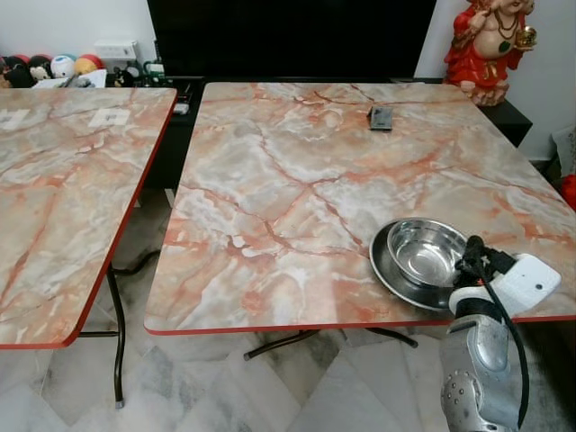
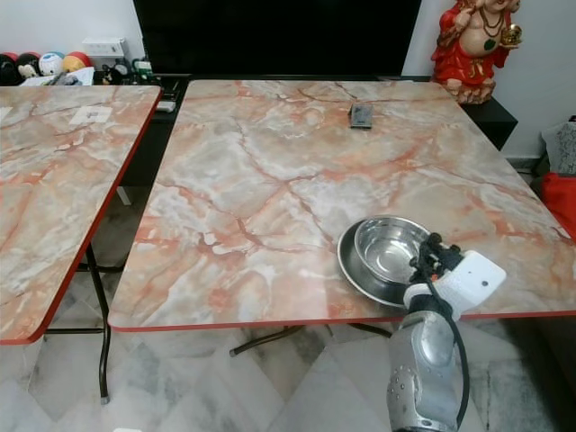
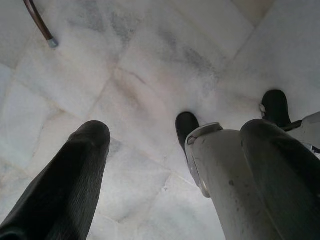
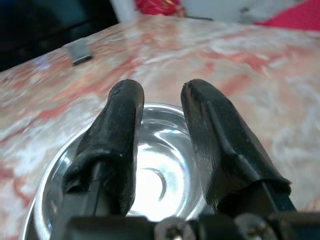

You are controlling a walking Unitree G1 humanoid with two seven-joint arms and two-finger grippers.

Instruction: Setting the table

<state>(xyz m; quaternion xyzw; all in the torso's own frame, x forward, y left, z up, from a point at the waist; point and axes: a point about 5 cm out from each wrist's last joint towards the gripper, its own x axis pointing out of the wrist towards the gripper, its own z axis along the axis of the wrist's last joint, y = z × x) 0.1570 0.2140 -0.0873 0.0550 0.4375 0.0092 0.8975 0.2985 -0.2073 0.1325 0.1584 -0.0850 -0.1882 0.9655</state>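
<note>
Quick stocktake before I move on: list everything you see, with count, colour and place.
Steel bowl: one, silver, inside the plate.
Steel plate: one, silver, near front edge of the table.
Marble-pattern table: one, pink-grey, ahead.
Second table: one, same pattern, to the left.
Remote: one, dark, table's far side.
Statue: one, red, far right.
Toys: several, mixed colours, far left.
Right gripper: black, open over the bowl.
Left gripper: black, open, pointing at the floor.
</note>
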